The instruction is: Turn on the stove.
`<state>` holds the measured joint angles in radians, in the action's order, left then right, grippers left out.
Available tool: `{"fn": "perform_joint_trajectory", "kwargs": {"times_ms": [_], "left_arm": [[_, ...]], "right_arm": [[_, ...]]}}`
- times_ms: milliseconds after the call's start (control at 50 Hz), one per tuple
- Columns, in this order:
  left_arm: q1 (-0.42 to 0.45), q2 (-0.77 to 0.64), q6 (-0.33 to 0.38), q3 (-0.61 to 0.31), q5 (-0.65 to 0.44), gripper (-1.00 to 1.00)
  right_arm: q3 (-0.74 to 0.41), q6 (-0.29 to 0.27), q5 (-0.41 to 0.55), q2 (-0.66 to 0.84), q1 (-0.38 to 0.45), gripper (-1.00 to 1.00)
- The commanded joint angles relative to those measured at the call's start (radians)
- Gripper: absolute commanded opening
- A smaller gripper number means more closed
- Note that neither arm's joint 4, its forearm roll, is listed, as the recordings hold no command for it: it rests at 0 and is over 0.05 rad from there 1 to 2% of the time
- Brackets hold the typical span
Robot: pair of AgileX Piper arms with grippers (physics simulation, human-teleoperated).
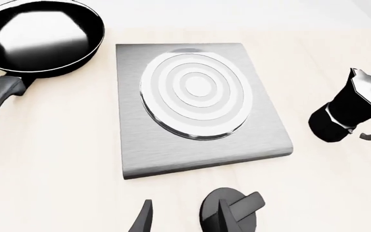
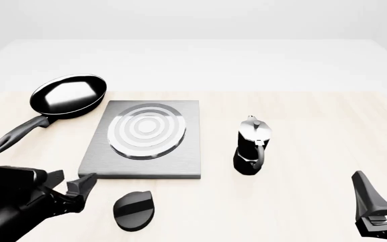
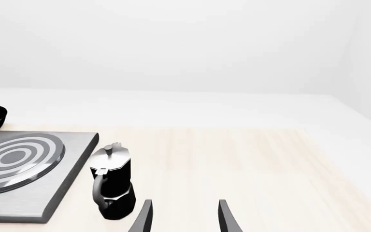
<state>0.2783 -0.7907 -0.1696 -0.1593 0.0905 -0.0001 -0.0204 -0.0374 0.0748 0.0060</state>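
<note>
The stove [image 2: 183,160] is a flat square grey metal slab with silver burner rings [image 2: 146,130] near the table's middle; it also shows in the left wrist view [image 1: 263,140]. Its black oval knob [image 2: 134,209] lies on the table just in front of the slab, with a raised grip bar [image 1: 247,205]. My left gripper [image 2: 72,182] is open and empty, low at the front left, a little left of the knob. In the left wrist view, one of its fingertips [image 1: 224,215] overlaps the knob. My right gripper [image 2: 386,189] is open and empty at the front right.
A black frying pan [image 2: 69,95] with its handle [image 2: 15,136] pointing to the front left sits left of the stove. A black-and-silver moka pot [image 2: 252,146] stands upright right of the slab, also in the right wrist view [image 3: 111,186].
</note>
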Motion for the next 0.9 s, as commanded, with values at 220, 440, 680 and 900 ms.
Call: {"fn": "perform_joint_trajectory", "kwargs": {"times_ms": [220,440,680,900], "left_arm": [[-0.065,0.784,0.093,-0.047,-0.525,1.00],[-0.127,0.790,0.121,-0.069,-0.504,1.00],[-0.188,0.791,0.105,-0.131,-0.501,1.00],[-0.224,0.791,0.091,-0.062,-0.506,1.00]], "right_arm": [[0.000,-0.011,-0.006,0.009,0.011,1.00],[0.000,-0.011,0.001,-0.001,0.013,1.00],[0.000,-0.018,0.005,-0.006,0.013,1.00],[0.000,-0.016,0.000,0.001,0.013,1.00]]}}
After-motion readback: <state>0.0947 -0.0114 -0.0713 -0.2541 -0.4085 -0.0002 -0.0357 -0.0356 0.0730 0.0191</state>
